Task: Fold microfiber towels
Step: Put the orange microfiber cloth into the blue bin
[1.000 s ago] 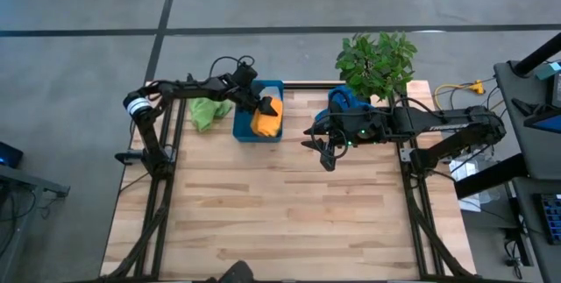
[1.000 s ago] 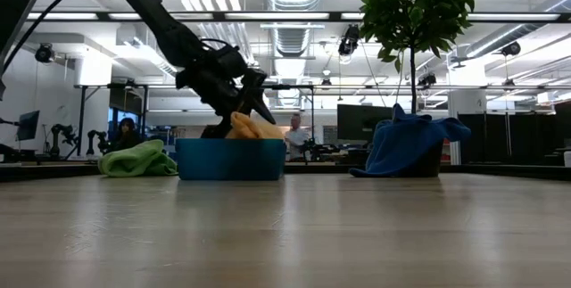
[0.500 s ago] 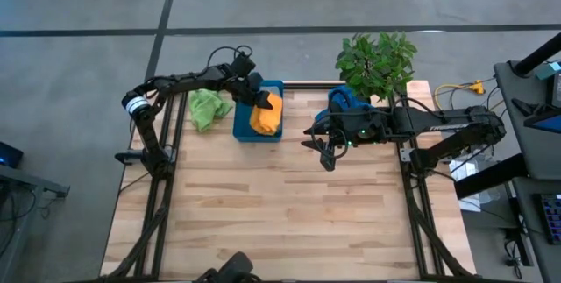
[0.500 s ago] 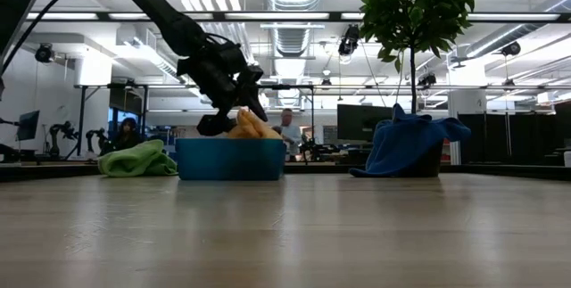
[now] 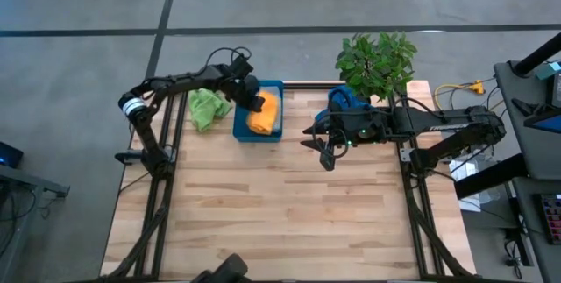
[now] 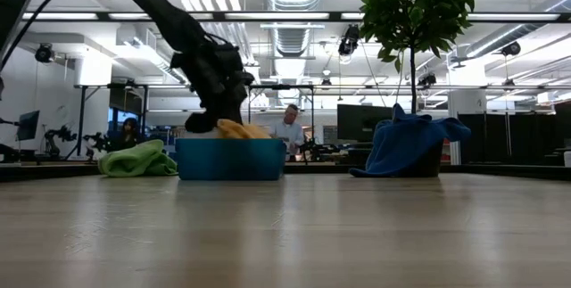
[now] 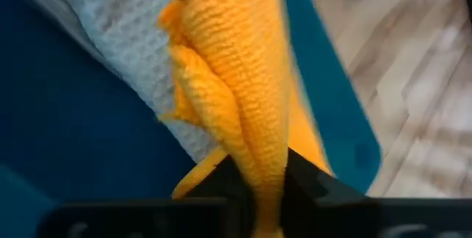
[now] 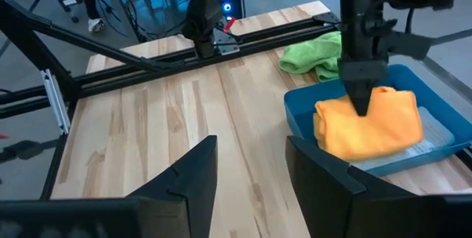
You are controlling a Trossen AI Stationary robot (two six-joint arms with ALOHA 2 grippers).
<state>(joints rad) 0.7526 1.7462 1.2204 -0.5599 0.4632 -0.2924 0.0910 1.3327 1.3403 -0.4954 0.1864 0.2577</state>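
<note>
Left gripper fingers clench the orange towel in the teal tray, upper left of centre; right gripper hovers mid-frame, fingers parted, holding nothing

left gripper pinched closed w/ arm reaching far; right gripper parted, mid-table.

Around one teal tray are four towels: one orange towel and one grey towel inside it, one green towel just beside it, one blue towel well apart.
</note>
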